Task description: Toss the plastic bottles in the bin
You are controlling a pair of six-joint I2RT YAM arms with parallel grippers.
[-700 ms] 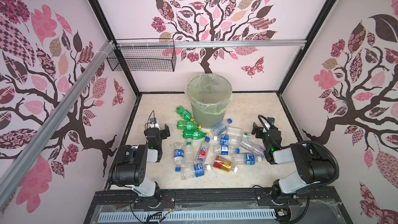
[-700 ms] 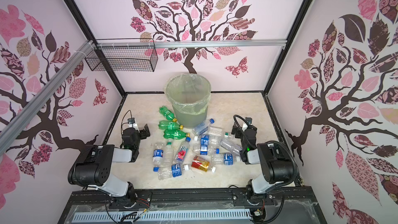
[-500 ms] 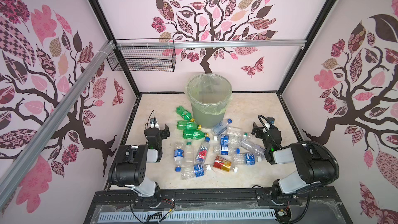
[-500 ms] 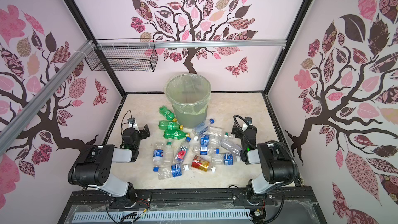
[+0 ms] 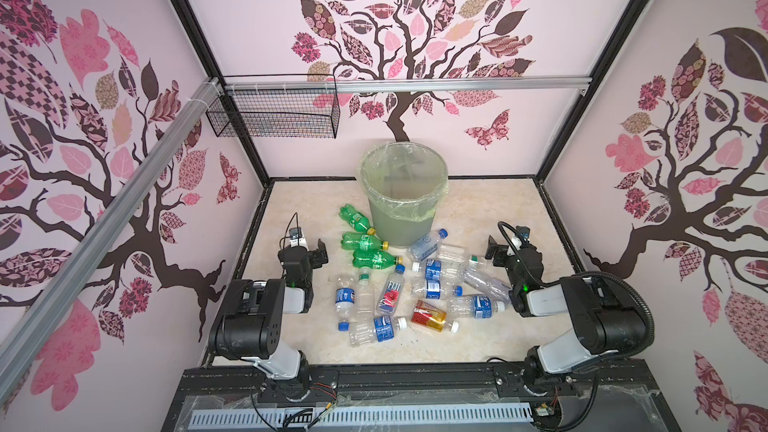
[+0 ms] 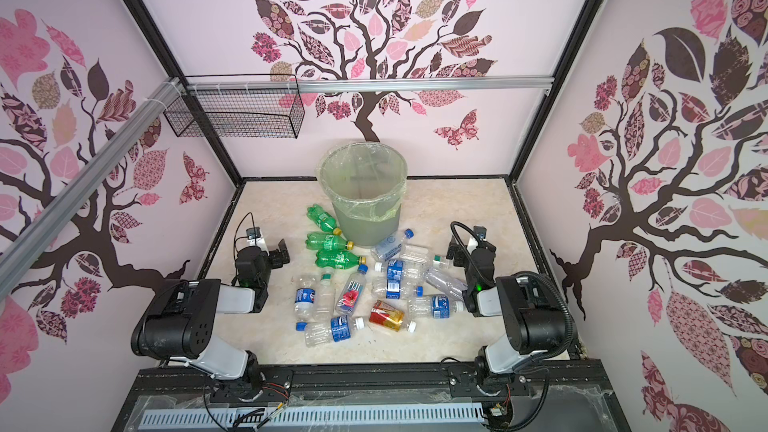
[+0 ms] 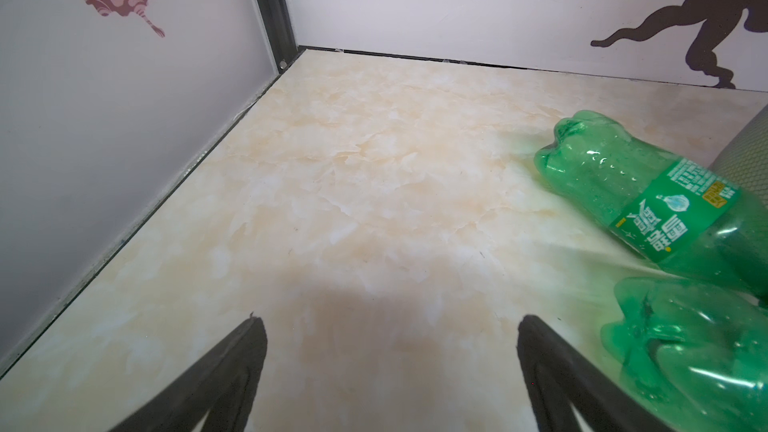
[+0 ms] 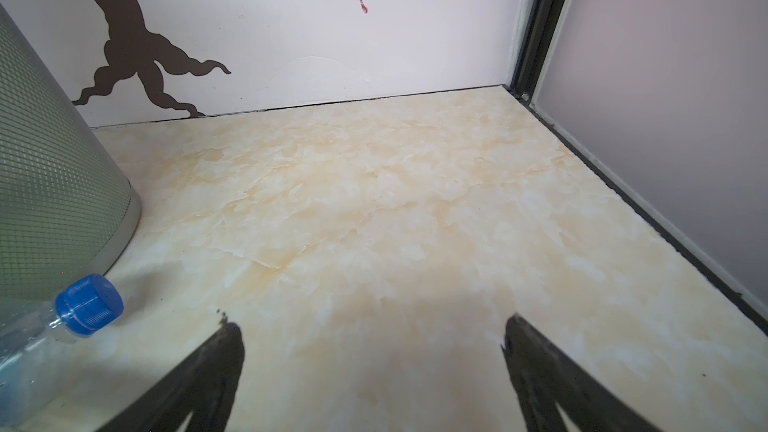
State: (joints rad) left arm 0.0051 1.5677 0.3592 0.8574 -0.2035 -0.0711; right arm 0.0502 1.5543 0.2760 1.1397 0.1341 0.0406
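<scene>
Plainly, none of the small clear, green and amber plastic drink bottles (image 5: 390, 293) are showing inside the round grey-green waste bin (image 5: 401, 224) with its translucent greenish liner. They are all lying on their sides on the pale marble-patterned floor (image 5: 490, 210), heaped just in front of the bin and between the two arms.

The left gripper (image 7: 388, 322) is hovering low over bare floor with its jaws spread wide and nothing between them, and the right gripper (image 8: 368, 322) is doing the same on its own side. Two green bottles (image 7: 648, 197) are lying just beside the left gripper. A clear bottle with a blue cap (image 8: 89, 303) is resting against the bin's foot near the right one.

The bottles are looking empty, so they are probably very light, thin-walled and ready to dent under a squeeze. Being smooth and round, they are likely to roll or squirt out of a loose pinch. The best hold is probably across the label band at mid-body, with the jaws set square to the bottle's length.
</scene>
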